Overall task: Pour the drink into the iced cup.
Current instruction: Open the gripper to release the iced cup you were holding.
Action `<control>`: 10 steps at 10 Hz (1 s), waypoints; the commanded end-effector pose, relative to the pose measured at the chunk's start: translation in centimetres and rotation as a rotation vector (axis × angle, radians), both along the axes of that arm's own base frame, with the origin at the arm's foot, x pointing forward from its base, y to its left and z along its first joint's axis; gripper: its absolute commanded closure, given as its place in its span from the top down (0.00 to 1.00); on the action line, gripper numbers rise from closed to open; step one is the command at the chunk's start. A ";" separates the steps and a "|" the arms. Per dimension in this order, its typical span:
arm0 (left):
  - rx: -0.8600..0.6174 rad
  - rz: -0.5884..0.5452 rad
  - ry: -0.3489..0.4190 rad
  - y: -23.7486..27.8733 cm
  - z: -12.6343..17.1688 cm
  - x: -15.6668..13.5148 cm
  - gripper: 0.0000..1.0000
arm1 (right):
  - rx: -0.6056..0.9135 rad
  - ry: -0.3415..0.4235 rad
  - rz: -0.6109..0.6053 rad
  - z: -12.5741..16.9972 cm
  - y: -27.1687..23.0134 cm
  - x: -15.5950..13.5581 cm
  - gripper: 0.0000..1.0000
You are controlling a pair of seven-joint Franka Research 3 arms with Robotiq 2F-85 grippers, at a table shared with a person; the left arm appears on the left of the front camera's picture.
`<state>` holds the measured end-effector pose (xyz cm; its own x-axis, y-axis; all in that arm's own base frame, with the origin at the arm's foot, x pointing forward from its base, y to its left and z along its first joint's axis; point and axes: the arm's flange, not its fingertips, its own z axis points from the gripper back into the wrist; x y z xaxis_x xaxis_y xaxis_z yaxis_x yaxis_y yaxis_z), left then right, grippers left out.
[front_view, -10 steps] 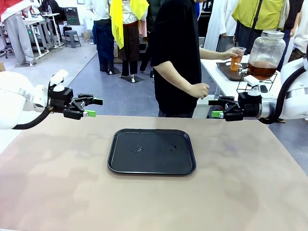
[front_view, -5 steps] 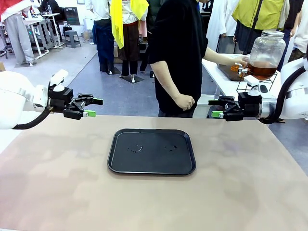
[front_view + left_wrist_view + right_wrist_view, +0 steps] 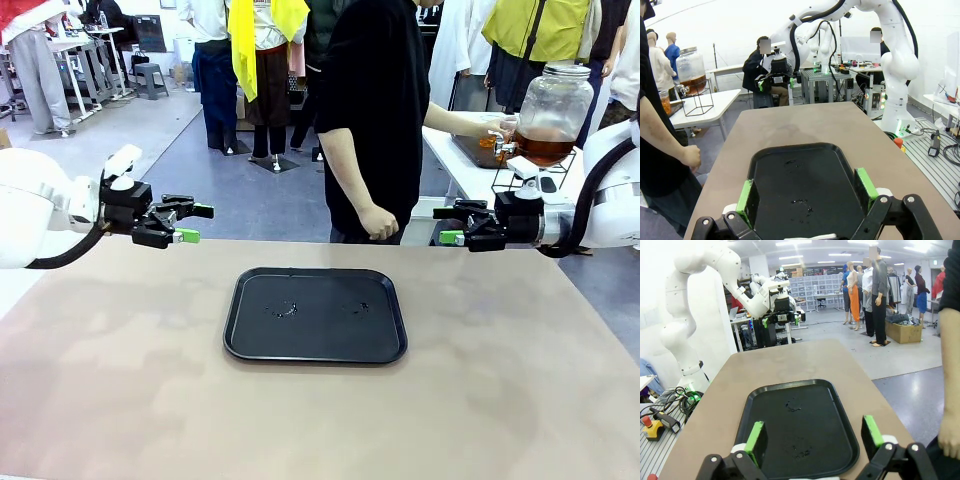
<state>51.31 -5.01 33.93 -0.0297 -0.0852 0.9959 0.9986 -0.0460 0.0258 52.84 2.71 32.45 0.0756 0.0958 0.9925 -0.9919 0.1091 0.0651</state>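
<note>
the table (image 3: 120,380) lies bare around a central black tray (image 3: 315,315), left gripper (image 3: 195,223) and right gripper (image 3: 446,225) spread wide over its far corners.

Left gripper (image 3: 197,223) hovers at far left, fingers spread, nothing between pads. Right gripper (image 3: 448,225) hovers at far right, likewise spread and empty. Both arms level, pointing inward.

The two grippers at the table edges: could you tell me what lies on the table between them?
In the front view, a black tray sits on the table between the left gripper and right gripper, both open.
</note>
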 end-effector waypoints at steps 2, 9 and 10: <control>-0.002 0.003 -0.001 0.1 0.0 0.0 1.00 | 0.009 0.012 0.006 0.3 -0.1 -0.1 1.00; -0.002 0.003 -0.001 0.1 0.0 0.0 1.00 | 0.009 0.012 0.006 0.3 -0.1 -0.1 1.00; -0.002 0.003 -0.001 0.1 0.0 0.0 1.00 | 0.009 0.012 0.006 0.3 -0.1 -0.1 1.00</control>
<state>51.31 -5.01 33.93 -0.0296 -0.0852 0.9959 0.9986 -0.0460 0.0258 52.84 2.71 32.45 0.0756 0.0958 0.9925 -0.9919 0.1091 0.0651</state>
